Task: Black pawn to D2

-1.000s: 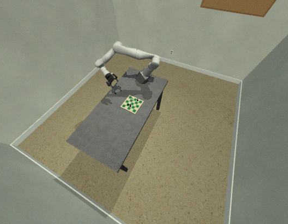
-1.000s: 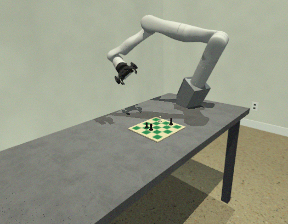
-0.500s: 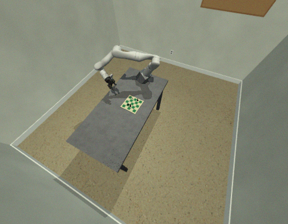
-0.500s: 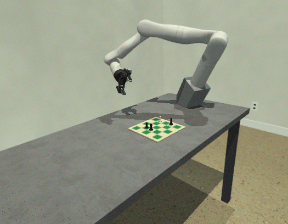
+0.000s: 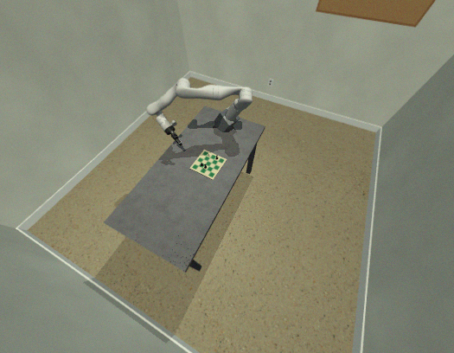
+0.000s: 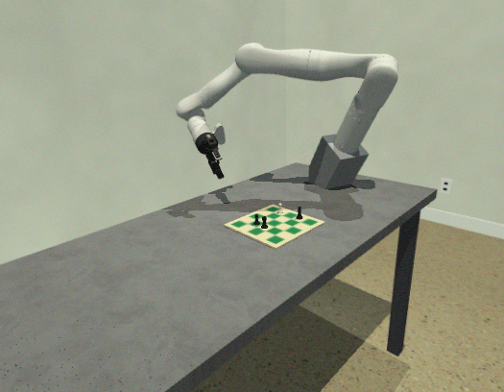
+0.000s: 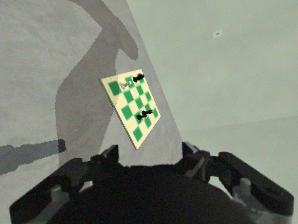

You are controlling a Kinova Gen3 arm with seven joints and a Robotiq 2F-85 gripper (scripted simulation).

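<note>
A small green and cream chessboard (image 6: 274, 224) lies on the grey table, also in the overhead view (image 5: 208, 163) and the wrist view (image 7: 132, 106). Two black pieces stand side by side near its left edge: a shorter one (image 6: 256, 219), which looks like the black pawn, and a taller one (image 6: 264, 222). Another black piece (image 6: 299, 212) and a white piece (image 6: 280, 208) stand at the far side. All look upright. My gripper (image 6: 219, 174) (image 7: 150, 150) hangs in the air above the table, left of the board and well apart from it, tilted down. It is open and empty.
The arm's base (image 6: 337, 162) stands on the table behind the board. The table's right edge runs close to the board. A wall stands to the left of the table.
</note>
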